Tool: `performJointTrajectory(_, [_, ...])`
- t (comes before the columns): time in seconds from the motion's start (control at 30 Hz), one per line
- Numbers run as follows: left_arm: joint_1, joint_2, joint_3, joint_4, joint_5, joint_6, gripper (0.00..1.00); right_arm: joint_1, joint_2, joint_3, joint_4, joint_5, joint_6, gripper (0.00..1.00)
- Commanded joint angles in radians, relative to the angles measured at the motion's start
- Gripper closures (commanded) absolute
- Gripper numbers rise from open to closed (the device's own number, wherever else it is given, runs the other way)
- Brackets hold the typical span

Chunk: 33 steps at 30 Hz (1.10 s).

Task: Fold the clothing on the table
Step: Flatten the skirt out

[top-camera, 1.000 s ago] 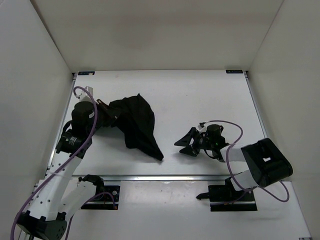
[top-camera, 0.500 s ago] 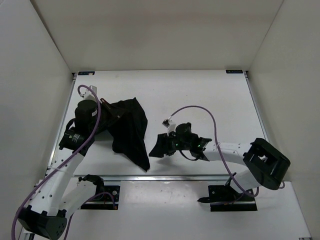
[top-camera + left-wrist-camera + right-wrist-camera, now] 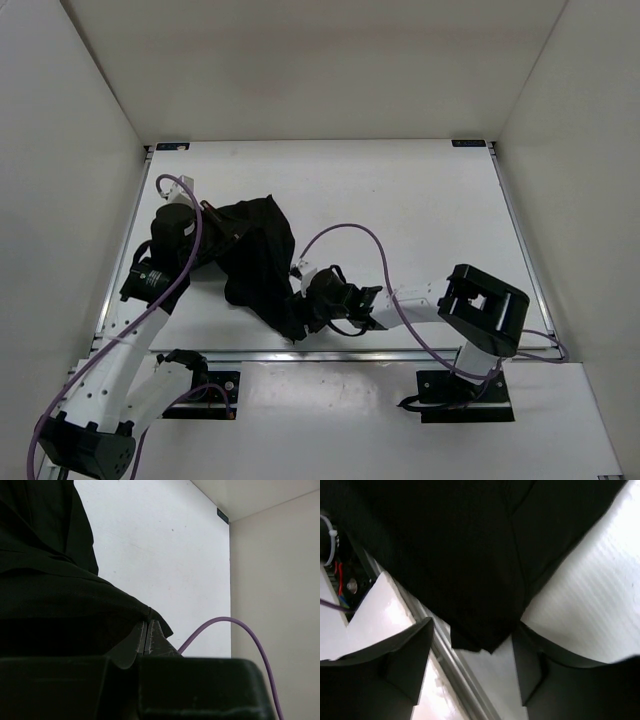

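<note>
Grab stage. Left jaws pinched shut on the black garment [image 3: 258, 255], held up at 9 o'clock over the worktop [image 3: 400, 200]. Right jaws wide, straddling its 6 o'clock corner, not gripping. Next, I'd guess: close there, then spread flat.

Over the table [image 3: 420, 200] we find the clothing [image 3: 258, 255] hanging from the raised left gripper in the left half, its tip reaching toward the near rail [image 3: 400, 354]; the left gripper [image 3: 212, 236] sits at its left edge, the right gripper [image 3: 303, 310] at its near tip, which lies between the jaws
</note>
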Motion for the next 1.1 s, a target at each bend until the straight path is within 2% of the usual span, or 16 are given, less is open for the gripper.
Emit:
performJointTrajectory(0.0, [0.009, -0.028, -0.024, 0.026, 0.022, -0.012, 1.0, 0.019, 0.051, 0.023, -0.021, 0.015, -0.017, 0.42])
performJointTrajectory(0.03, [0.011, -0.02, -0.018, 0.026, 0.025, -0.009, 1.0, 0.019, 0.06, 0.033, -0.012, 0.0, -0.024, 0.48])
performJointTrajectory(0.1, [0.011, -0.017, -0.023, 0.027, 0.027, -0.006, 1.0, 0.016, 0.074, 0.037, -0.014, -0.006, -0.013, 0.7])
performJointTrajectory(0.13, [0.014, -0.022, -0.02, 0.024, 0.016, -0.003, 1.0, 0.018, 0.076, 0.034, -0.02, -0.014, -0.01, 0.77])
performJointTrajectory(0.17, [0.014, -0.019, -0.016, 0.026, 0.022, -0.003, 1.0, 0.01, 0.07, 0.032, -0.018, -0.023, -0.006, 0.95])
performJointTrajectory(0.2, [0.019, -0.019, -0.015, 0.026, 0.031, -0.002, 1.0, -0.007, 0.064, 0.027, -0.036, -0.015, -0.004, 1.0])
performJointTrajectory(0.27, [0.028, -0.013, -0.003, 0.016, 0.025, 0.015, 1.0, -0.027, 0.009, 0.038, -0.111, 0.02, -0.036, 1.0])
performJointTrajectory(0.33, [0.048, 0.026, 0.051, 0.009, 0.047, 0.05, 1.0, -0.056, -0.051, 0.105, -0.333, 0.118, -0.175, 1.0])
performJointTrajectory(0.4, [0.069, 0.075, 0.152, 0.0, 0.074, 0.101, 1.0, -0.074, -0.165, 0.2, -0.508, 0.306, -0.301, 1.0])
performJointTrajectory(0.47, [0.052, 0.153, 0.332, -0.058, 0.074, 0.147, 1.0, -0.107, -0.25, 0.334, -0.691, 0.411, -0.461, 1.0])
performJointTrajectory(0.57, [0.038, 0.187, 0.5, -0.083, 0.05, 0.164, 1.0, -0.169, -0.416, 0.428, -0.764, 0.5, -0.628, 1.0])
performJointTrajectory(0.67, [0.071, 0.144, 0.543, -0.068, 0.047, 0.129, 1.0, -0.267, -0.588, 0.422, -0.735, 0.436, -0.697, 1.0])
performJointTrajectory(0.77, [0.043, 0.067, 0.519, -0.025, 0.027, 0.098, 1.0, -0.279, -0.735, 0.44, -0.724, 0.419, -0.749, 1.0])
performJointTrajectory(0.83, [0.026, 0.034, 0.52, -0.02, 0.021, 0.089, 1.0, -0.271, -0.788, 0.492, -0.763, 0.337, -0.806, 1.0])
performJointTrajectory(0.93, [0.031, 0.006, 0.534, -0.033, 0.013, 0.089, 1.0, -0.344, -0.757, 0.624, -0.889, 0.153, -0.858, 1.0])
performJointTrajectory(1.07, [0.025, 0.021, 0.507, -0.008, 0.011, 0.097, 1.0, -0.588, -0.653, 0.701, -1.037, -0.146, -0.975, 1.0])
